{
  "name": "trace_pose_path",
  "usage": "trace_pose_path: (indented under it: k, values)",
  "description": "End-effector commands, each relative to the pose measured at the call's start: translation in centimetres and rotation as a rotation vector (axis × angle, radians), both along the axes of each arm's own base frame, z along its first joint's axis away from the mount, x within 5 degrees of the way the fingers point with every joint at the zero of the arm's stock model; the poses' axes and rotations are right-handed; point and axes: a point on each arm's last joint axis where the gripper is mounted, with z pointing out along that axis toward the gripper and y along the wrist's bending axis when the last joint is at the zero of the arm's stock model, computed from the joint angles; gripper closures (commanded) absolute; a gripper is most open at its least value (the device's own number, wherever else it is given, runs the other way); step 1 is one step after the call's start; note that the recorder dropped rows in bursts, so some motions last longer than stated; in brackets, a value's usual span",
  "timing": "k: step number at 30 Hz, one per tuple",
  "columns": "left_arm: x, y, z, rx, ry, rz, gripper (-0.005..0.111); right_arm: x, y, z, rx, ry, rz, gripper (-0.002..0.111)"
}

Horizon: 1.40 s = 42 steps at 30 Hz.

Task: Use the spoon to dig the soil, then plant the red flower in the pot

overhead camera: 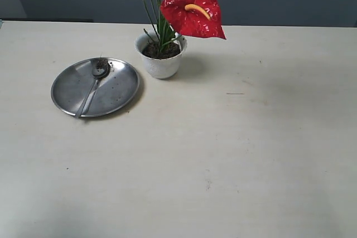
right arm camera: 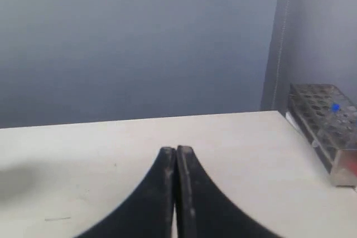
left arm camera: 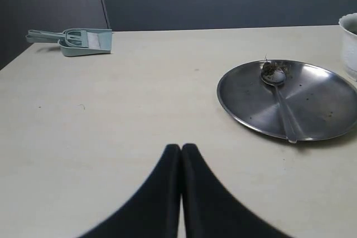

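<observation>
Two pairs of jaws, both pressed together. Upper centre, the red flower (overhead camera: 195, 9) stands in the soil (overhead camera: 162, 52) of the pot (overhead camera: 160, 66); just left, the spoon (overhead camera: 92, 90) lies on the steel plate (overhead camera: 120, 87).

One table (overhead camera: 223, 154) carries one steel plate (overhead camera: 120, 85), one spoon (overhead camera: 92, 90), one white pot (overhead camera: 160, 66) and one red flower (overhead camera: 195, 9). Soil (overhead camera: 162, 51) shows in two places: in the pot and as one small clump on the plate. There is one green dustpan (left arm camera: 83, 41) and one rack (right arm camera: 326, 118). Two end effectors appear: the left end effector (left arm camera: 181, 147) and the right end effector (right arm camera: 175, 150).
</observation>
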Motion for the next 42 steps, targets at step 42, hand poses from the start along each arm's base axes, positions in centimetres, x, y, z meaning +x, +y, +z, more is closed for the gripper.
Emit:
trace_pose_path:
  k: [42]
  values:
    - [0.0,0.0,-0.1,0.003,-0.009,-0.005,0.106,-0.8,-0.3,-8.6,-0.1,-0.128,0.065,0.109]
